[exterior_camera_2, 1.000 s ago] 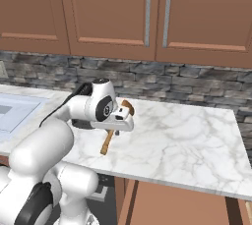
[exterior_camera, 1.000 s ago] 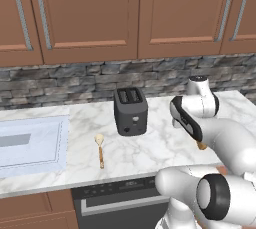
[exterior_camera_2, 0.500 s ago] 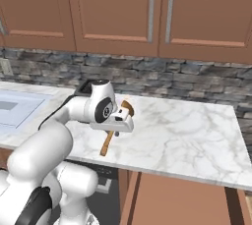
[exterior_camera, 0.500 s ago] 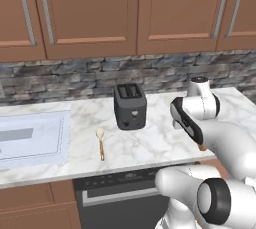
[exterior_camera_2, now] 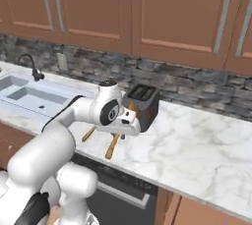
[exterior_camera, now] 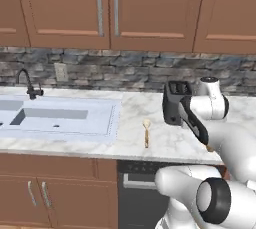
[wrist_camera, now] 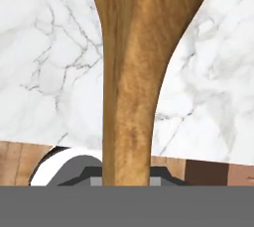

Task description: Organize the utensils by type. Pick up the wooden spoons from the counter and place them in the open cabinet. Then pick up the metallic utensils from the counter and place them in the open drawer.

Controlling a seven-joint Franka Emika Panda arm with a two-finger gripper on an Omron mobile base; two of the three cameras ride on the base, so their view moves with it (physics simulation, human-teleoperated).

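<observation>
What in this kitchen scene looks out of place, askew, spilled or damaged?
Nothing is spilled or broken. One pale-bowled wooden spoon lies loose on the white marble counter, between the sink and the black toaster. The gripper holds a golden-brown wooden spoon above the counter.

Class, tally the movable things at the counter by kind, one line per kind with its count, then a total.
Wooden spoons: 2 (golden-brown wooden spoon held in the fingers; shorter spoon lying on the counter)
Toaster: 1
Total: 3
</observation>
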